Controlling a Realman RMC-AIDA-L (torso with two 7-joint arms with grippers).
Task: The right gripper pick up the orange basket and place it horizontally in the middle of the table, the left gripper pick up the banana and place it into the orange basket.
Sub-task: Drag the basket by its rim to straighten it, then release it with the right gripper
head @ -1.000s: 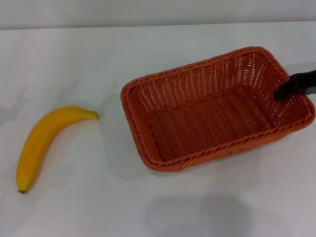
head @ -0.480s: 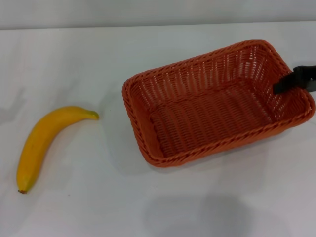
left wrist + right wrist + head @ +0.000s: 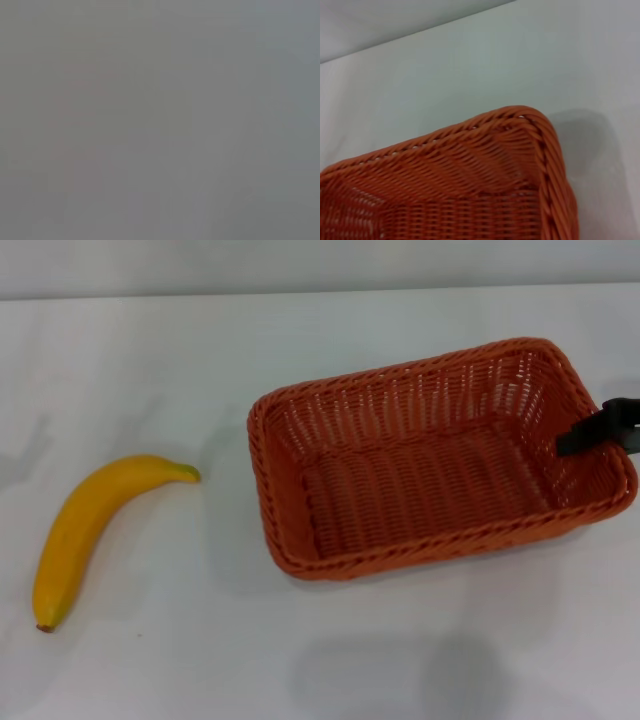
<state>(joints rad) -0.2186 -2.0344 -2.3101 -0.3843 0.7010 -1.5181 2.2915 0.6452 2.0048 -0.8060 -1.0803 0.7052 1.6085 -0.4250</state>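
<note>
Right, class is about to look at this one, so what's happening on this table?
The right gripper is at the right end of the orange basket, one dark finger inside the wall, setting it out on the white table. The banana lies untouched to the basket's left. The left gripper is not visible.

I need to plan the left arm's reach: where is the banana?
In the head view, the banana lies on the table's left side, well apart from the orange basket.
</note>
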